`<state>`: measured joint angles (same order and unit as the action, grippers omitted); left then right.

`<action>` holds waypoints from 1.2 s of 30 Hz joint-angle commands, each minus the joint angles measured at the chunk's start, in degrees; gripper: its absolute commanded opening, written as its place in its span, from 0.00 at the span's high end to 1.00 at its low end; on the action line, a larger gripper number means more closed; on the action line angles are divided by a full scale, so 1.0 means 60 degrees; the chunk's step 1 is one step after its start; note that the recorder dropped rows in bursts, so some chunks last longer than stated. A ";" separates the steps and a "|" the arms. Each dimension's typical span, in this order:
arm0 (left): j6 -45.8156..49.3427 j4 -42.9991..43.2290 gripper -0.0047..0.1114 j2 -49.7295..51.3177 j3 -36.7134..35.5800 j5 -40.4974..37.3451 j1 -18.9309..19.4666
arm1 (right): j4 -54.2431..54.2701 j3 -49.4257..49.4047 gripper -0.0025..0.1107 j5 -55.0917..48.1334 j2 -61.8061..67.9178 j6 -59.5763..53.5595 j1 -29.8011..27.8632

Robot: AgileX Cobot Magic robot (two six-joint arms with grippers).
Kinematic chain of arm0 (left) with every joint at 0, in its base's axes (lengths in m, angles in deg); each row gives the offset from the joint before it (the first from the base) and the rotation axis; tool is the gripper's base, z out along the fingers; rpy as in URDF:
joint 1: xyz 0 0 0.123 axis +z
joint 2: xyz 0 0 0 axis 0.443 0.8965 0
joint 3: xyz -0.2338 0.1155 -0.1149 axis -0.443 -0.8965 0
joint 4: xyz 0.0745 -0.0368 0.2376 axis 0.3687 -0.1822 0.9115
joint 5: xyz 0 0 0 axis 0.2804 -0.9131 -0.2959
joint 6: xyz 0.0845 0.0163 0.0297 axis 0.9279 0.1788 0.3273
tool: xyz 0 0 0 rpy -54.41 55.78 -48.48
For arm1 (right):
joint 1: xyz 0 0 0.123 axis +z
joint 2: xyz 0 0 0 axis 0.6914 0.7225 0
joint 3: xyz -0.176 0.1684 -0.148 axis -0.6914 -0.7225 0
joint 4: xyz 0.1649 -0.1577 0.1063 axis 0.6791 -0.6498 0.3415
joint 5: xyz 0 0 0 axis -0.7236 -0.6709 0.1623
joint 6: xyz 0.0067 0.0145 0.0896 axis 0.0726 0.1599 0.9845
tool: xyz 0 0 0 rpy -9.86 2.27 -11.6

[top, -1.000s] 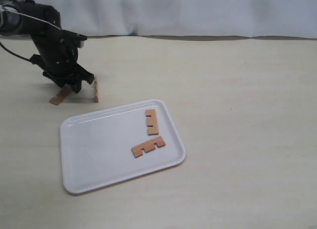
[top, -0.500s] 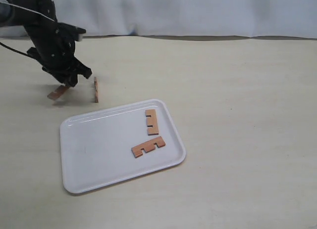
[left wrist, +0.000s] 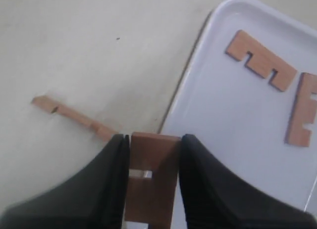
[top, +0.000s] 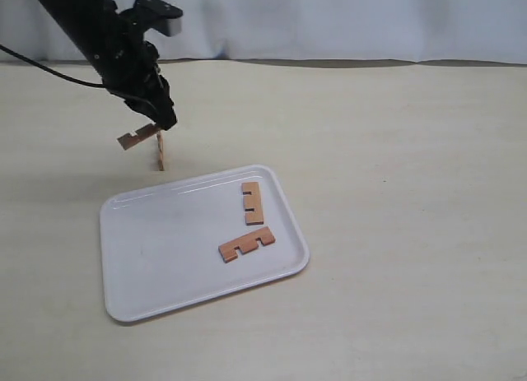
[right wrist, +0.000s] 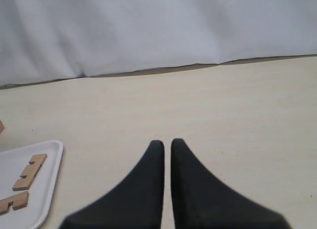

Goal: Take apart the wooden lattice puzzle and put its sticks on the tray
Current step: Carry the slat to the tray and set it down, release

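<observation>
Pale beige tabletop (top: pixel 395 151) fills the exterior view, backed by a white cloth (top: pixel 329 19) at twelve o'clock. The wooden puzzle shows as four separate notched sticks.

The held stick (top: pixel 136 138) hangs tilted in the air at about eleven o'clock from the tray's middle. Its free end points toward eight o'clock. My left gripper (top: pixel 162 122) is clamped on its other end. In the left wrist view the black fingers (left wrist: pixel 111 179) press against both sides of this stick, with one notch visible between them.

Just below is the standing stick (top: pixel 159 155), balanced upright on its thin edge on the table, just outside the tray's far rim. I cannot tell whether its top touches the gripper. From the left wrist camera it reads as a narrow strip beside the tray's edge.

The tray (top: pixel 156 249) is white with rounded corners and sits at about eight o'clock from the view's centre. Two sticks lie flat on it, close together but apart. The upper tray stick (top: pixel 253 202) is at two o'clock and the lower tray stick (top: pixel 246 244) at three o'clock.

My right gripper (right wrist: pixel 163 150) appears only in its own wrist view. Its fingers are drawn together with a thin slit between them, holding nothing, above bare table. A corner of the tray, with its two sticks, shows in that same view.
</observation>
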<state>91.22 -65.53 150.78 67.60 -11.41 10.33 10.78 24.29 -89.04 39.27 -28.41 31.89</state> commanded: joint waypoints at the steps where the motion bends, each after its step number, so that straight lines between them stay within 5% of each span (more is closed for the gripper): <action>1: 0.0578 -0.0046 0.96 0.0106 0.0003 -0.0052 -0.0905 | -0.0008 -0.0033 0.94 0.0080 -0.0036 0.0001 -0.0005; 10: 0.0977 0.1535 0.96 0.0831 -0.0342 0.0152 -0.2348 | -0.0008 -0.0033 0.94 0.0080 -0.0036 0.0001 -0.0005; 24: 0.1148 0.0834 0.94 0.1506 -0.0665 0.0841 -0.2565 | -0.0008 -0.0033 0.94 0.0080 -0.0036 0.0001 -0.0005; 36: 0.1111 0.0644 0.47 0.1568 -0.0665 0.1678 -0.2565 | -0.0008 -0.0033 0.94 0.0080 -0.0036 0.0001 -0.0005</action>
<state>97.95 -61.17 160.27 63.66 -2.63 -4.93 10.78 24.29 -89.04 39.27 -28.41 31.89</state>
